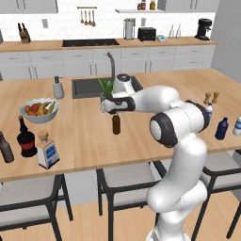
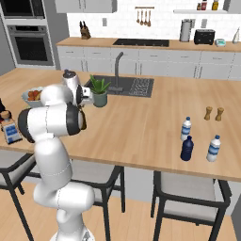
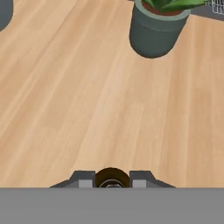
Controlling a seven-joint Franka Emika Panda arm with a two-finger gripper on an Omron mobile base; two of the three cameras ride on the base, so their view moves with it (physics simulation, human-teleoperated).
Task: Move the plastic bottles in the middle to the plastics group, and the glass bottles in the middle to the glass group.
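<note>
The brown beer bottle stands upright mid-worktop, just in front of the potted plant, so you can take it from straight above. Your gripper sits over its neck, jaws closed snugly on the top; the hand view shows the round mouth pinched between both tips. The glass group waits far left.

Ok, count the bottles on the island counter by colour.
Brown: 2, plain brown bottle, slim brown bottle
Black: 1, red-banded bottle
Clear: 1, square bottle
Dark blue: 1, stubby bottle
White: 2, far white bottle, near white bottle
Total: 7
</note>
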